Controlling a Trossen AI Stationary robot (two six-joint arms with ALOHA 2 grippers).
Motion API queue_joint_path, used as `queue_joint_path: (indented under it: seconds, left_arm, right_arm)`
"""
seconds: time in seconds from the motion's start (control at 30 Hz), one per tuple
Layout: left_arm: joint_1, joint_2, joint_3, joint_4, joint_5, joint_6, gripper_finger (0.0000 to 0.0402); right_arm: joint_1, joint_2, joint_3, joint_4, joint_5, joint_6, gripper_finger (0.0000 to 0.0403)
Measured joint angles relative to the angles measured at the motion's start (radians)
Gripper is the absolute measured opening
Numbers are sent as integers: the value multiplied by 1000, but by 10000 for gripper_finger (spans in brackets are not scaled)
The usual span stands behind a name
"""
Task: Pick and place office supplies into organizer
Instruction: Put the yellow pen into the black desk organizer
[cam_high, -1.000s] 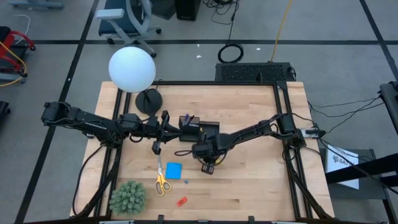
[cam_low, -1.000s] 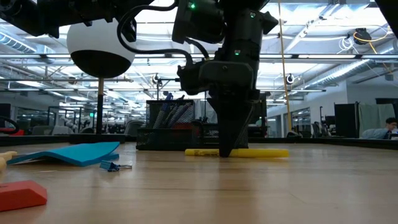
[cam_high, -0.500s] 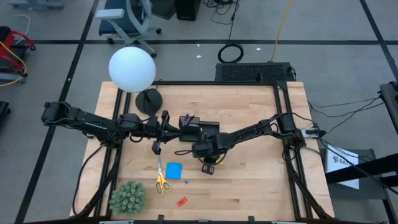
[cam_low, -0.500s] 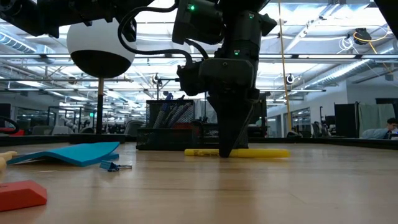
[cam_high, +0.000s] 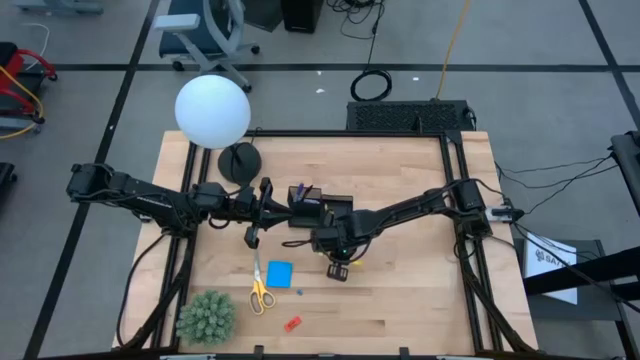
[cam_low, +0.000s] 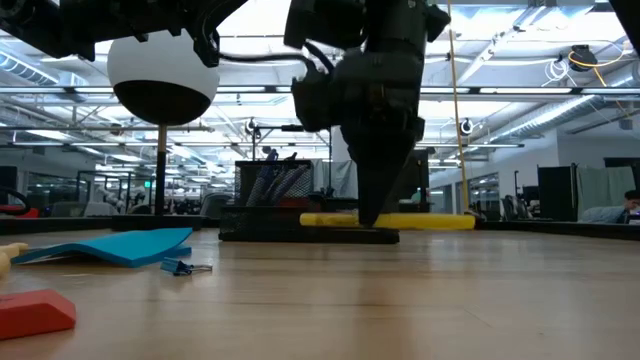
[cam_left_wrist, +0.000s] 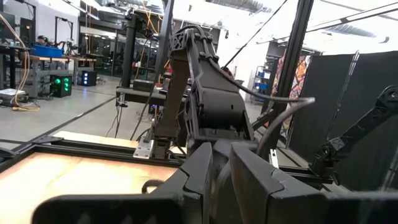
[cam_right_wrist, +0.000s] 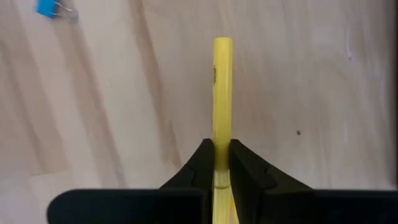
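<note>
At frame centre of the low view, the right gripper (cam_low: 368, 215) pinches the yellow pen (cam_low: 420, 222) just off the worktop (cam_low: 400, 300) (held level); it should lift higher before crossing to the organizer (cam_low: 275, 205).

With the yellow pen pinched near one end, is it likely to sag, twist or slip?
The slim yellow pen juts straight from the right gripper, so probably stiff. Its round, smooth barrel could pivot in such a narrow pinch.
</note>
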Motion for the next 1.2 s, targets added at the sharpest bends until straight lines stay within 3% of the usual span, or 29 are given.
queue_joint_path:
  seconds: [0.6,1.2]
  left_arm:
    - [0,0,0,1,0,0,63]
    - [0,0,0,0,-2,0,63]
  right_arm:
    - [-78,-188,3,-48,13,-11,20]
    - [-195,-342,3,74,160,-114,21]
